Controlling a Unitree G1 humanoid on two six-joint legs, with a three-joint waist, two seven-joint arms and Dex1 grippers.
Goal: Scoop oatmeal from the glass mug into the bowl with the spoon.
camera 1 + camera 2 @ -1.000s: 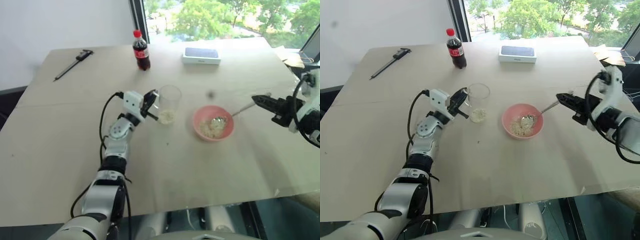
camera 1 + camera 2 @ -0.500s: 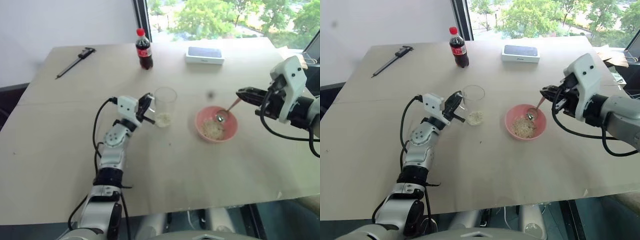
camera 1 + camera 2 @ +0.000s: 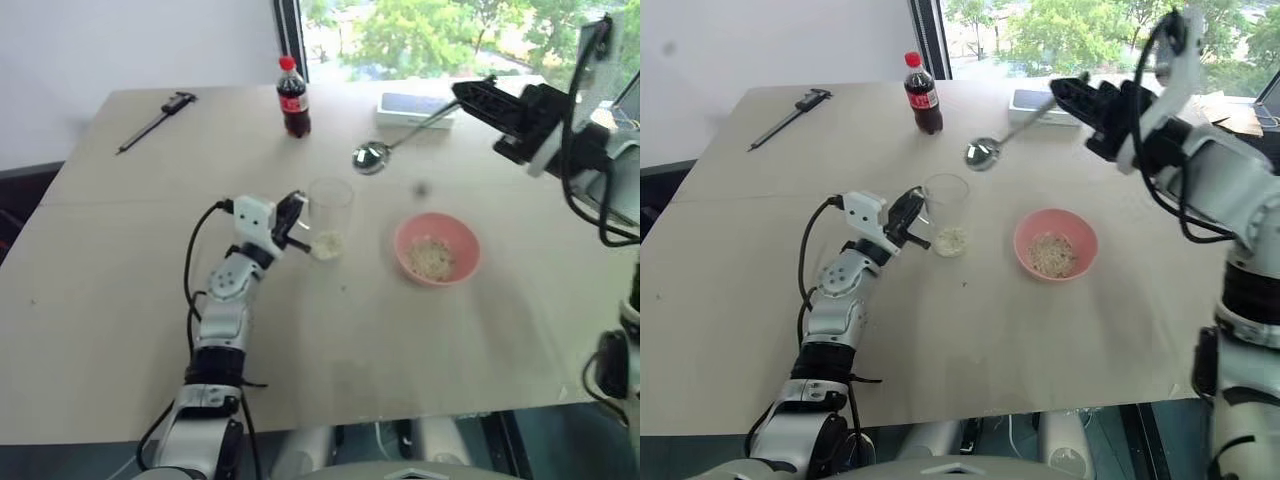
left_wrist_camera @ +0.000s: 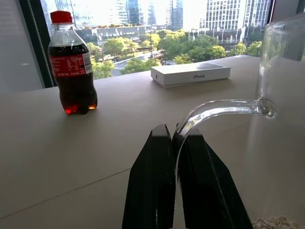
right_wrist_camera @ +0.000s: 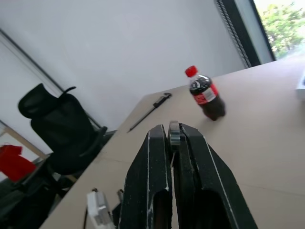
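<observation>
The glass mug (image 3: 331, 212) stands mid-table with a little oatmeal (image 3: 326, 243) at its bottom. My left gripper (image 3: 297, 207) is shut on the mug's clear handle (image 4: 217, 109). To the mug's right sits the pink bowl (image 3: 399, 240), holding more oatmeal (image 3: 435, 258). My right gripper (image 3: 462, 92) is raised above the table's far side and is shut on the spoon's (image 3: 372, 156) thin handle. The spoon slopes down to the left, its oval end hanging in the air beyond the mug. That handle's end (image 5: 174, 131) shows pinched between the black fingers.
A cola bottle (image 3: 292, 97) stands at the far edge, with a white phone box (image 3: 405, 104) to its right. A black-and-silver caliper (image 3: 155, 118) lies at the far left. A black office chair (image 5: 66, 129) stands beyond the table.
My right gripper has lifted the spoon out of the bowl and swung it up and to the left. The left gripper keeps its hold on the mug.
</observation>
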